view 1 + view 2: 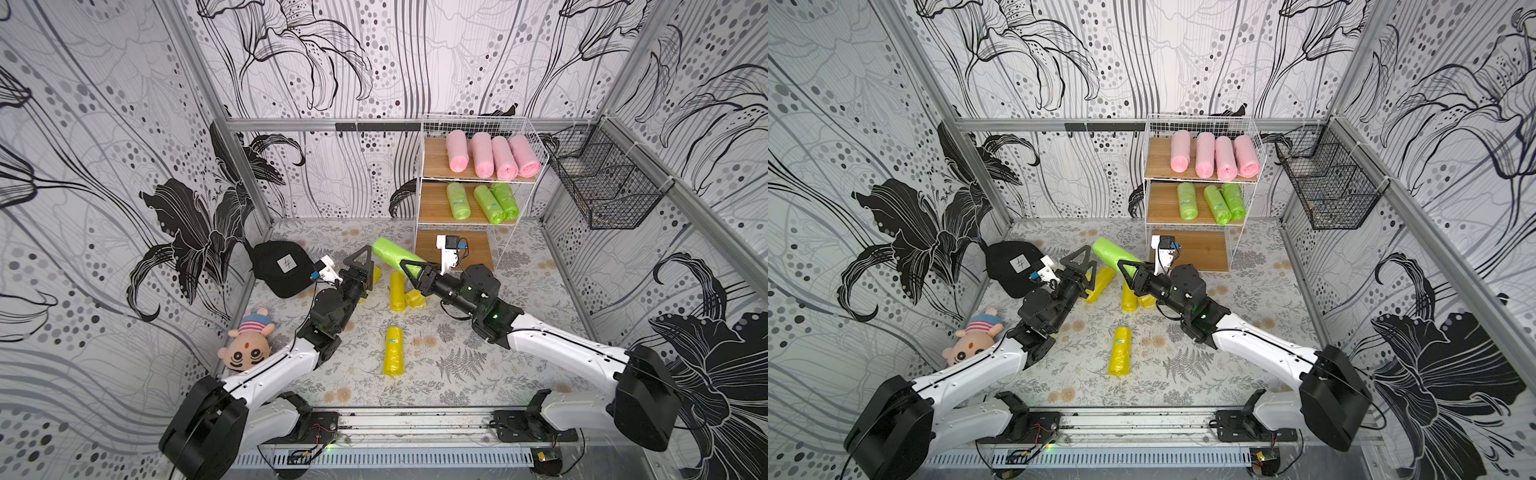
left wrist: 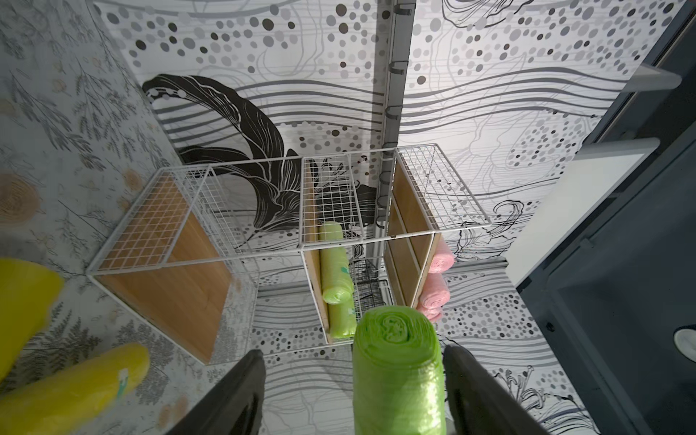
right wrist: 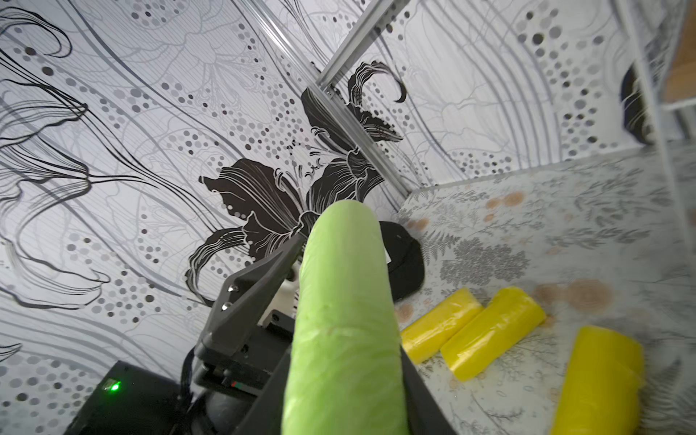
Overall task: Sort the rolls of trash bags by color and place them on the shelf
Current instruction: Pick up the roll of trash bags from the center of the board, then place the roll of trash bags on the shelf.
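My right gripper [image 1: 410,268] [image 3: 342,395] is shut on one end of a light green roll [image 1: 390,253] [image 1: 1111,250] [image 3: 341,301], held above the floor in front of the shelf [image 1: 419,199]. The roll's other end [image 2: 397,369] lies between the jaws of my left gripper [image 1: 368,267] [image 2: 354,354], which stands open and wide of it. On the shelf, several pink rolls [image 1: 492,157] fill the top board and three green rolls [image 1: 484,201] lie on the middle board. Several yellow rolls [image 1: 393,351] [image 3: 491,333] lie on the floor.
A black cap [image 1: 280,268] lies by the left wall, with a striped plush doll [image 1: 247,345] nearer the front. A black wire basket [image 1: 602,183] hangs on the right wall. The shelf's bottom board [image 1: 478,253] is partly behind my right wrist.
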